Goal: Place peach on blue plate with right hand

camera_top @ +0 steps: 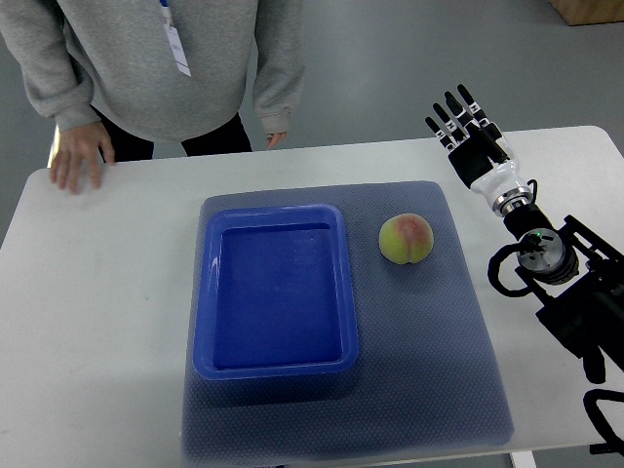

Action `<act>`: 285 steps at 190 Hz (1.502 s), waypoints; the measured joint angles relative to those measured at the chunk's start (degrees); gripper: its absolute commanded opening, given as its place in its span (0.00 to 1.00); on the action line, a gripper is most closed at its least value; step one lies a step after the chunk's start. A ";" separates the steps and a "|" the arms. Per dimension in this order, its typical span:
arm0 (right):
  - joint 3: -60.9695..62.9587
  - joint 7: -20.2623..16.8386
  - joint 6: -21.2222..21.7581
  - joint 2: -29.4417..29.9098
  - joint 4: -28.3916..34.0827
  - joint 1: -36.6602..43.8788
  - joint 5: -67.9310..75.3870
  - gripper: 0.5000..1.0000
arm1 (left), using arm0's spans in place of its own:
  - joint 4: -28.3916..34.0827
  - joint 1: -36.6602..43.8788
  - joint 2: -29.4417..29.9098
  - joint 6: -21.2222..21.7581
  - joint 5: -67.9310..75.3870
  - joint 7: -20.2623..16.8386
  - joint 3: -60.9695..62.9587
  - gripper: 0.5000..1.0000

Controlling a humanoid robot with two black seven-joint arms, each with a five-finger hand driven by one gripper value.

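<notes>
Hovering right hand (470,139), fingers spread, empty, well apart from peach (407,240).

bright, even overhead light, sharp focus, soft faint shadows, mild sheen on the white table (107,322).

One peach (407,239) is lying on one grey mat (458,370), and one blue plate (276,368) is sitting on that same mat, all on one white table (97,322). One robot hand, the right hand (468,132), is showing over the table. One person in a grey sweater (156,58) is standing at the far side, showing two hands (80,156).
</notes>
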 measured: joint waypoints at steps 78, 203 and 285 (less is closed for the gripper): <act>-0.59 0.00 -0.05 -0.02 0.00 0.00 -0.04 0.86 | 0.13 0.00 0.00 0.00 0.00 0.00 0.01 1.00; -17.67 -0.53 -0.13 -10.34 1.43 12.81 -41.39 0.86 | -0.20 0.01 0.00 -0.09 0.00 -0.08 0.01 1.00; -48.60 -8.14 13.15 -25.56 17.97 31.45 -51.97 0.86 | -0.55 -0.39 0.00 -0.81 -0.01 -0.09 -0.01 1.00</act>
